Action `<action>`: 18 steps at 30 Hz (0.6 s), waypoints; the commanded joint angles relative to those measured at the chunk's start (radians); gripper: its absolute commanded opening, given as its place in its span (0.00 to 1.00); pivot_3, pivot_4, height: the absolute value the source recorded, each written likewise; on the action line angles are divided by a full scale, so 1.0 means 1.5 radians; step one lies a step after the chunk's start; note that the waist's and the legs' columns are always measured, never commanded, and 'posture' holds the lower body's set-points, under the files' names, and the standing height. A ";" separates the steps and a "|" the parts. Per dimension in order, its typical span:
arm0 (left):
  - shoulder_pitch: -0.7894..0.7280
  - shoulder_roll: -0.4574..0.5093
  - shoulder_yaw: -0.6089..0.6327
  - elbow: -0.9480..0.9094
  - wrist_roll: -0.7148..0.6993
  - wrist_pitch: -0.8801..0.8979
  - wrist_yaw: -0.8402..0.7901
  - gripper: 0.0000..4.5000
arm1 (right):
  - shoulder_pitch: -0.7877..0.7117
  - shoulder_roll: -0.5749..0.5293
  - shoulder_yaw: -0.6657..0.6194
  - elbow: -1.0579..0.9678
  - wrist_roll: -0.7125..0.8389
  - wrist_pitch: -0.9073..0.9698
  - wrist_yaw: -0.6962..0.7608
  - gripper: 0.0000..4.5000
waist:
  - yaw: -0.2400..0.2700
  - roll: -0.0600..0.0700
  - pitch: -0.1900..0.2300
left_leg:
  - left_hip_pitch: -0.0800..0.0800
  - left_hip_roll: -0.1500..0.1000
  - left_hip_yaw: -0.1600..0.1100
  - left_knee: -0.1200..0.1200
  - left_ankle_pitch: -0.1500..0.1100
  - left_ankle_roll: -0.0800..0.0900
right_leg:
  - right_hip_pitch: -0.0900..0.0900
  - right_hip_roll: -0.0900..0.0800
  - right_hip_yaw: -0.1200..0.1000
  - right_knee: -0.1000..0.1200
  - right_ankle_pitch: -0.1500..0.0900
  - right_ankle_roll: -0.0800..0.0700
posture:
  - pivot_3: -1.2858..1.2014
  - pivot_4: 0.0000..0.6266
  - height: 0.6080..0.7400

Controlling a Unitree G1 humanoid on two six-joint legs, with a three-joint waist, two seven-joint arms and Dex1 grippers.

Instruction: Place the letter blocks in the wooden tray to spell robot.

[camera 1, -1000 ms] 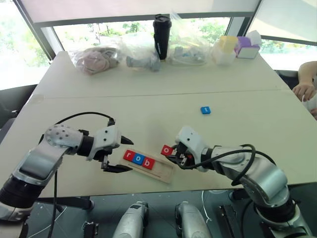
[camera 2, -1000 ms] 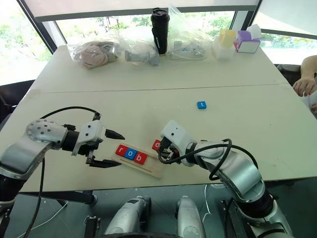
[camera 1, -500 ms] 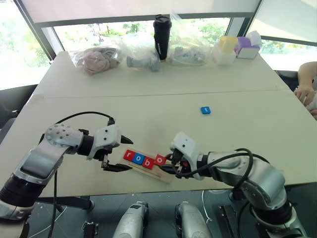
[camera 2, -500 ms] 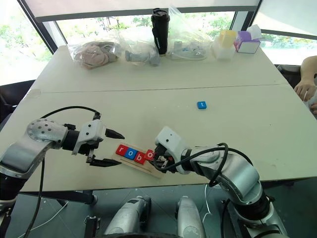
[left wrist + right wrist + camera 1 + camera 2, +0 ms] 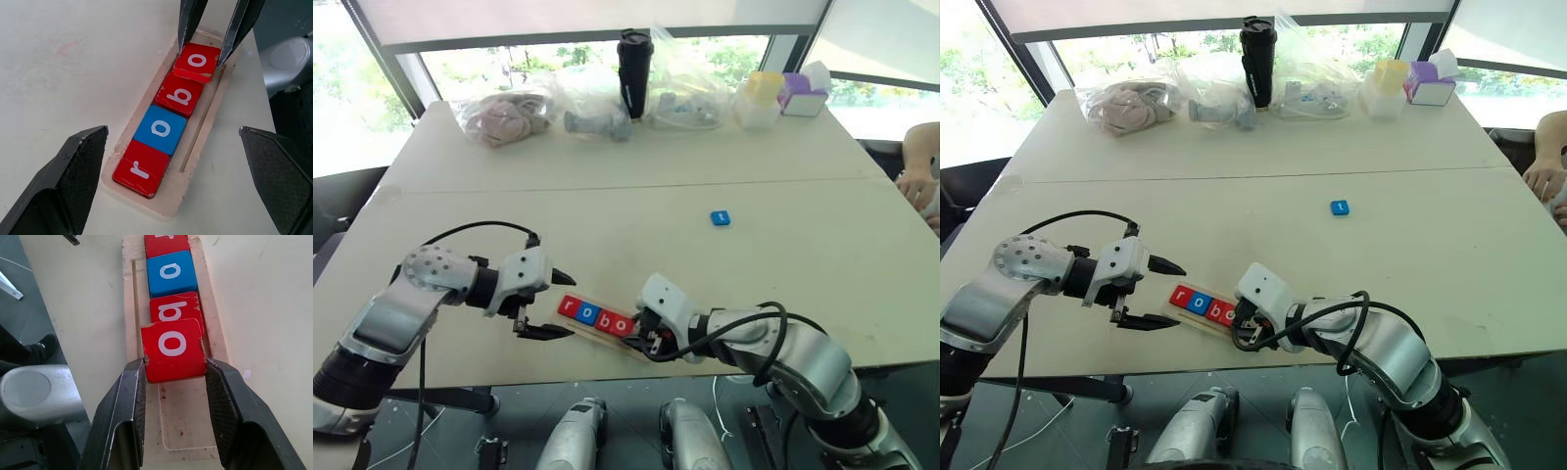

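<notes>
The wooden tray (image 5: 599, 337) lies near the table's front edge. In its slot sit a red r (image 5: 141, 168), a blue o (image 5: 160, 129) and a red b (image 5: 179, 94). My right gripper (image 5: 174, 364) is shut on a red o block (image 5: 172, 343), holding it over the slot right after the b, its edge overlapping the b a little. My left gripper (image 5: 574, 306) stands open at the tray's r end, fingers either side, touching nothing. A blue t block (image 5: 721, 217) lies alone farther back on the right.
Along the table's far edge stand plastic bags (image 5: 504, 116), a black tumbler (image 5: 633, 69) and yellow and purple boxes (image 5: 781, 93). A person's hand (image 5: 913, 182) rests at the right edge. The tray sits close to the front edge.
My right gripper has carried the red o block left and down, from beside the tray's end into line with the b. The left arm has kept still.
</notes>
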 commanded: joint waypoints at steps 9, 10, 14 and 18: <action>-0.009 -0.005 0.006 -0.011 -0.002 -0.003 0.005 1.00 | -0.004 -0.019 0.000 -0.018 -0.006 -0.035 0.008 1.00 | 0.000 0.000 0.000 | 0.000 0.000 0.000 0.000 0.000 0.000 | 0.000 0.000 0.000 0.000 0.000 0.000 | 0.52 0.24 1.00; -0.009 -0.006 0.006 -0.011 -0.001 -0.004 0.006 1.00 | -0.003 -0.016 -0.008 -0.019 -0.001 -0.037 0.011 1.00 | 0.000 0.000 0.000 | 0.000 0.000 0.000 0.000 0.000 0.000 | 0.000 0.000 0.000 0.000 0.000 0.000 | 0.52 0.24 1.00; -0.008 -0.009 0.005 -0.005 0.002 -0.008 0.006 1.00 | -0.015 -0.015 -0.101 -0.019 0.041 -0.071 0.053 1.00 | 0.000 0.000 0.000 | 0.000 0.000 0.000 0.000 0.000 0.000 | 0.000 0.000 0.000 0.000 0.000 0.000 | 0.52 0.24 1.00; -0.013 -0.013 0.004 0.000 0.007 -0.009 0.005 1.00 | -0.035 -0.013 -0.132 -0.006 0.049 -0.084 0.057 1.00 | 0.000 0.000 0.000 | 0.000 0.000 0.000 0.000 0.000 0.000 | 0.000 0.000 0.000 0.000 0.000 0.000 | 0.52 0.24 1.00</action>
